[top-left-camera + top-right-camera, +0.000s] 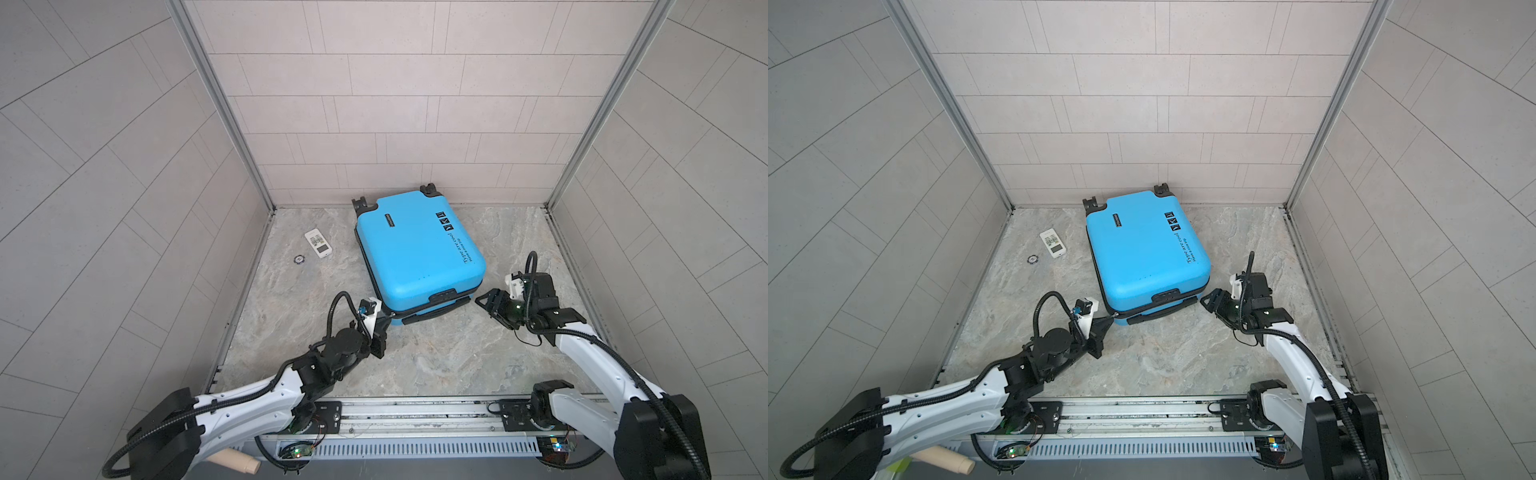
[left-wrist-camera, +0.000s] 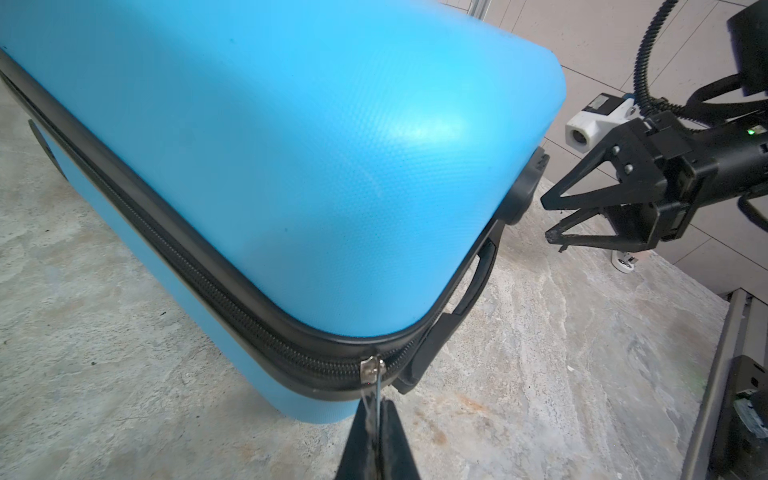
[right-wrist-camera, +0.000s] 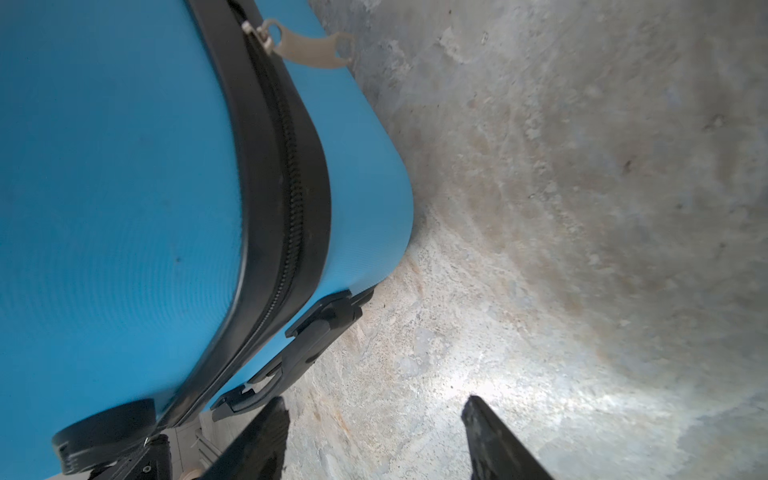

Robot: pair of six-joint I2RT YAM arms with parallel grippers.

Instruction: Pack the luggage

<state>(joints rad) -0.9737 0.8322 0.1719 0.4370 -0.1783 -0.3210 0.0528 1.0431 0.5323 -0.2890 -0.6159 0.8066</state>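
Left end effector (image 2: 376,419) first: it's pinched tight on the thin metal zipper pull (image 2: 371,370), at the near left corner of the luggage (image 1: 415,257). In both top views that corner grip shows clearly, with the tips right against the black zipper band (image 2: 232,307), which looks zipped along the side seen from the left wrist.

Over to the right end effector (image 3: 374,415): jaws spread wide, nothing between them. It hangs just off the near right corner of the luggage, and from the left wrist view a small gap shows between its tips and the shell. A second pull, a beige tab (image 3: 309,50), hangs from the band farther along that side.

The luggage lies flat with its lid down on the marble bench (image 1: 436,357), set toward the back wall. Its wheels (image 1: 360,204) are at the far end and its black carry handle (image 1: 432,313) faces the robot. Well off to its left lie a white remote (image 1: 318,244) and a small round token (image 1: 298,259).
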